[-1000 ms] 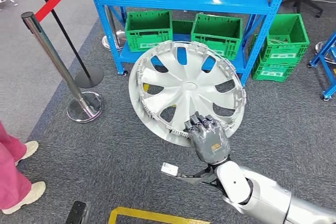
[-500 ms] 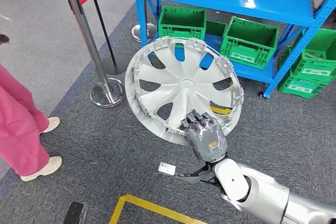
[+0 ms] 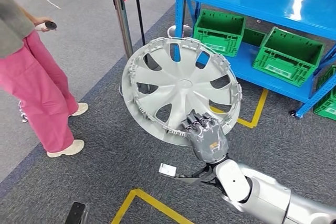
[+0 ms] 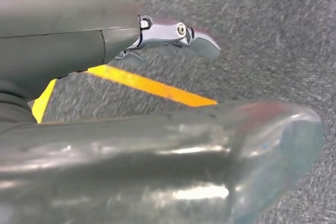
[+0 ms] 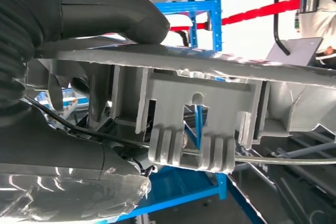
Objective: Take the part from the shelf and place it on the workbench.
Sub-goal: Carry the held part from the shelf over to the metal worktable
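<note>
1. Head view: our right hand (image 3: 206,139) grips the hubcap (image 3: 180,88) at its near rim, held over the carpet, away from the shelf (image 3: 273,3). A person (image 3: 38,77) stands near; we should carry it level & slow.
2. Left wrist view: left hand (image 4: 158,145) hangs over the floor; fingers apart, holding nothing, we judge.
3. Right wrist view: fingers (image 5: 115,3) clamp the rim clips (image 5: 190,145). Keep the grip firm; workbench not seen yet.
</note>
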You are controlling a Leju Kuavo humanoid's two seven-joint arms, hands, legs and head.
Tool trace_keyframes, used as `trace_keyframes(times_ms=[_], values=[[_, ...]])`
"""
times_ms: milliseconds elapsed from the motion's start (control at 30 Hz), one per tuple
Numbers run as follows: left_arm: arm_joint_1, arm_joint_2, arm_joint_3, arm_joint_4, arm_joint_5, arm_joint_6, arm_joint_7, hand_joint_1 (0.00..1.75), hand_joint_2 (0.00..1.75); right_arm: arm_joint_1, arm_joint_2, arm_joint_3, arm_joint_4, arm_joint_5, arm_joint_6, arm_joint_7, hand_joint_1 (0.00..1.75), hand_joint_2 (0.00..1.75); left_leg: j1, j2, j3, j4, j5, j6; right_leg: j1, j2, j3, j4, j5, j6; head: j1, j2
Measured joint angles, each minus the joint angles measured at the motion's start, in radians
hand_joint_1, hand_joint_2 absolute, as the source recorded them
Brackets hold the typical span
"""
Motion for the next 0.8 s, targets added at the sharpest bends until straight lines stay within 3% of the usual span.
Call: trace_keyframes(times_ms=[67,100,167,200,233,300,367,433,467,533,600,667,700,733,767,800], values=[[-0.003,-0.002,0.0,0.0,-0.001,0.0,0.0,0.0,0.0,-0.002,-0.001,0.0,-0.002,0.0,0.0,0.001,1.75,1.75,-0.003,0.071,-0.041,0.087,-0.053,-0.007,-0.001,-0.028,0.002,-0.007,0.004,-0.01,-0.006,0.0],[-0.005,-0.002,0.0,0.0,-0.001,0.0,0.0,0.0,0.0,-0.002,-0.002,0.0,-0.002,0.0,0.0,0.001,1.75,1.75,-0.002,0.095,-0.073,0.157,-0.088,-0.011,0.0,-0.043,0.001,-0.008,0.005,-0.013,-0.009,0.0],[-0.007,-0.002,0.0,0.0,-0.001,0.0,0.0,0.0,0.0,-0.002,-0.002,0.001,-0.002,-0.001,-0.001,0.001,1.75,1.75,0.003,0.107,-0.122,0.264,-0.127,-0.018,0.0,-0.072,0.0,-0.008,0.005,-0.013,-0.01,0.0],[-0.006,-0.002,0.001,0.0,-0.002,0.0,0.0,0.0,0.0,-0.002,-0.002,0.001,-0.002,-0.001,-0.001,0.001,1.75,1.75,0.005,0.109,-0.121,0.269,-0.12,-0.021,0.0,-0.086,0.0,-0.008,0.004,-0.012,-0.01,0.0],[-0.005,-0.002,0.001,0.0,-0.002,0.0,0.0,0.0,0.0,-0.002,-0.002,0.001,-0.002,-0.001,-0.001,0.001,1.75,1.75,0.006,0.114,-0.1,0.233,-0.097,-0.023,-0.001,-0.1,0.0,-0.008,0.004,-0.01,-0.01,0.0],[-0.007,-0.002,0.002,0.0,-0.003,0.0,0.0,0.0,0.0,-0.002,-0.002,0.001,-0.004,-0.001,-0.001,0.001,1.75,1.75,0.005,0.153,-0.019,0.095,-0.042,-0.025,0.001,-0.127,0.003,-0.005,-0.001,0.0,-0.011,0.0],[-0.011,-0.003,0.002,0.0,-0.006,-0.001,0.0,0.0,0.0,-0.004,-0.003,0.001,-0.005,-0.001,-0.001,0.001,1.75,1.75,0.002,0.181,0.029,0.004,-0.018,-0.014,0.007,-0.149,0.007,-0.003,-0.006,0.013,-0.011,0.0],[-0.01,-0.004,0.004,0.0,-0.01,-0.001,0.0,0.0,0.0,-0.005,-0.004,0.002,-0.006,-0.001,-0.001,0.001,1.75,1.75,-0.001,0.164,0.029,-0.006,-0.017,0.007,0.009,-0.17,0.014,-0.009,-0.007,0.024,-0.01,0.0],[-0.008,-0.004,0.006,0.0,-0.012,-0.002,0.0,0.0,0.0,-0.006,-0.003,0.003,-0.007,-0.001,-0.001,0.001,1.75,1.75,0.0,0.152,0.028,-0.007,-0.016,0.015,0.007,-0.169,0.016,-0.011,-0.009,0.031,-0.009,0.0],[-0.006,-0.003,0.009,0.0,-0.017,-0.002,0.001,0.0,0.0,-0.006,-0.004,0.004,-0.008,-0.001,-0.001,0.001,1.75,1.75,0.003,0.127,0.027,-0.009,-0.012,0.029,0.002,-0.121,0.001,0.029,-0.04,0.041,-0.008,0.0],[-0.007,-0.002,0.01,0.0,-0.021,-0.002,0.002,0.0,0.0,-0.006,-0.004,0.005,-0.008,0.0,-0.001,0.001,1.75,1.75,0.003,0.104,0.026,-0.01,-0.01,0.038,0.003,-0.059,-0.055,0.154,-0.105,0.041,-0.005,0.0],[-0.007,-0.002,0.01,0.0,-0.028,-0.003,0.003,0.0,0.0,-0.002,-0.004,0.006,-0.008,0.0,0.001,0.001,1.75,1.75,-0.003,0.076,0.025,-0.01,-0.009,0.044,0.006,-0.044,-0.12,0.282,-0.15,0.034,-0.005,0.0],[-0.006,-0.002,0.01,0.0,-0.032,-0.003,0.004,0.0,0.0,0.001,-0.004,0.007,-0.008,0.0,0.003,0.001,1.75,1.75,-0.005,0.06,0.025,-0.01,-0.008,0.045,0.008,-0.042,-0.133,0.299,-0.145,0.03,-0.005,0.0],[-0.004,-0.002,0.01,0.0,-0.036,-0.005,0.005,0.0,0.0,0.003,-0.004,0.007,-0.009,0.0,0.006,0.001,1.75,1.75,-0.007,0.044,0.025,-0.01,-0.007,0.046,0.011,-0.038,-0.124,0.272,-0.119,0.023,-0.005,0.0],[-0.004,-0.002,0.01,0.0,-0.041,-0.007,0.007,0.0,0.0,0.005,-0.005,0.007,-0.011,0.0,0.011,0.001,1.75,1.75,-0.009,0.028,0.026,-0.01,-0.006,0.046,0.013,-0.025,-0.097,0.209,-0.08,0.015,-0.005,0.0],[-0.003,-0.002,0.01,0.0,-0.046,-0.01,0.009,0.0,0.0,0.006,-0.007,0.007,-0.015,0.0,0.018,0.001,1.75,1.75,-0.009,0.014,0.025,-0.01,-0.005,0.045,0.014,0.002,-0.062,0.132,-0.045,0.006,-0.005,0.0]])
